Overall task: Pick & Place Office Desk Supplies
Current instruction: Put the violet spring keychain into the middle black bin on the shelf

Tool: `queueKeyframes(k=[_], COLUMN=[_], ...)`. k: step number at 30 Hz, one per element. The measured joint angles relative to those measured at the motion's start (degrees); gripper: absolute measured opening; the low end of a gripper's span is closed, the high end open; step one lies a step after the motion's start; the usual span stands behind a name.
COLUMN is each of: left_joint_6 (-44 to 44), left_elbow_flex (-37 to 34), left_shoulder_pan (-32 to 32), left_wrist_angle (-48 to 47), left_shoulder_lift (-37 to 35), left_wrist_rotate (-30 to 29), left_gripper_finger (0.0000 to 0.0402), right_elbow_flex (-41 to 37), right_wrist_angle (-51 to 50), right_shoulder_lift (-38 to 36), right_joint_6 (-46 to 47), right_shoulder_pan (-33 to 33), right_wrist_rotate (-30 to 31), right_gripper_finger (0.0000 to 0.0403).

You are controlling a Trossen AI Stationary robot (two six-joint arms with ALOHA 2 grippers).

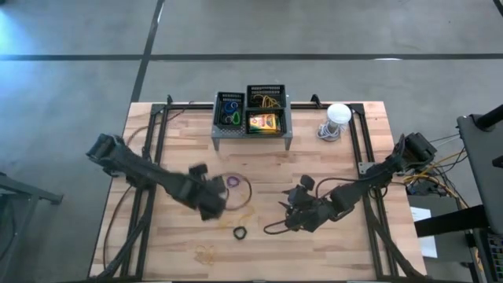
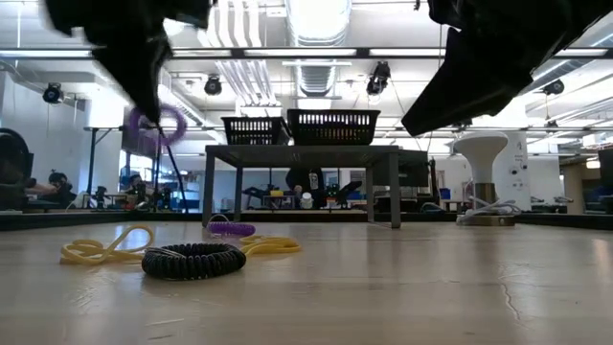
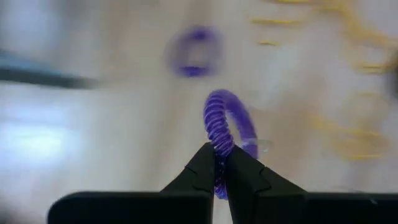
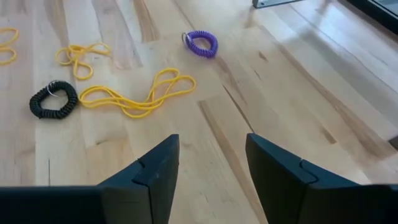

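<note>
My left gripper (image 3: 217, 152) is shut on a purple coil loop band (image 3: 227, 121) and holds it well above the table in the low view (image 2: 158, 125). A second purple loop band (image 4: 200, 43) lies flat on the wood, with a black coil band (image 4: 53, 99) and yellow rubber bands (image 4: 140, 96) nearer the table's front. To their right, my right gripper (image 4: 211, 168) stands open above bare wood with nothing between its fingers. A crayon box (image 1: 264, 122) and more loop bands (image 1: 229, 115) lie in the rack's baskets. My left gripper pinches one spot of the purple band's coiled ring (image 3: 219, 144) between its two fingertips. The fingers come from above, slanting down. The rest of the ring stands out beyond the fingertips, lifted clear of the table.
The grey mesh rack (image 1: 251, 135) with black baskets stands at the middle of the table's far edge. A white-domed round object (image 1: 336, 118) sits to its right. More yellow rubber bands (image 1: 206, 253) lie near the front edge. Bare wood stretches to the right of my right gripper.
</note>
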Motion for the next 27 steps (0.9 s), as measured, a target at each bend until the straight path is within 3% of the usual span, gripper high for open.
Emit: queueKeyframes(k=[2, 5, 8, 10, 13, 16, 18, 22, 27], left_joint_6=[1.58, 7.62, 15.5, 21.63, 27.4, 26.61, 23.42, 15.83, 13.8], left_elbow_flex=[2.95, 5.78, 6.26, 5.79, 5.32, 5.28, 5.15, 4.46, 2.19], left_shoulder_pan=[1.9, 5.5, 10.63, 15.35, 24.66, 35.36, 42.44, 53.39, 58.6], left_wrist_angle=[-6.56, -7.84, -0.56, 7.72, 20.36, 26.68, 26.9, 25.29, 24.83], left_shoulder_lift=[-2.0, -5.42, -9.59, -11.94, -14.56, -14.95, -14.67, -13.09, -11.38], left_wrist_rotate=[-6.27, -19.99, -32.99, -35.06, -28.02, -12.99, -3.88, 8.76, 18.39], left_gripper_finger=[0.0023, 0.0024, 0.0024, 0.0024, 0.0024, 0.0024, 0.0024, 0.0024, 0.0024], right_elbow_flex=[0.0, 0.0, 0.0, 0.0, -0.04, -0.04, -0.04, -0.04, -0.04], right_wrist_angle=[0.04, 0.55, 1.39, 2.82, 4.33, 5.63, 6.43, 6.8, 6.89], right_shoulder_lift=[0.0, 0.35, 1.27, 2.32, 3.84, 4.85, 5.25, 5.29, 5.29], right_joint_6=[0.0, 0.0, -0.02, -0.02, -0.02, -0.31, -0.65, -0.87, -0.87], right_shoulder_pan=[-0.02, -0.07, -0.07, -0.26, -0.52, -0.92, -0.97, -0.99, -0.94], right_wrist_rotate=[0.02, 0.23, 1.64, 1.94, 1.92, 1.76, 1.66, 1.64, 1.6], right_gripper_finger=[0.0176, 0.0172, 0.0169, 0.0167, 0.0166, 0.0168, 0.0169, 0.0165, 0.0162])
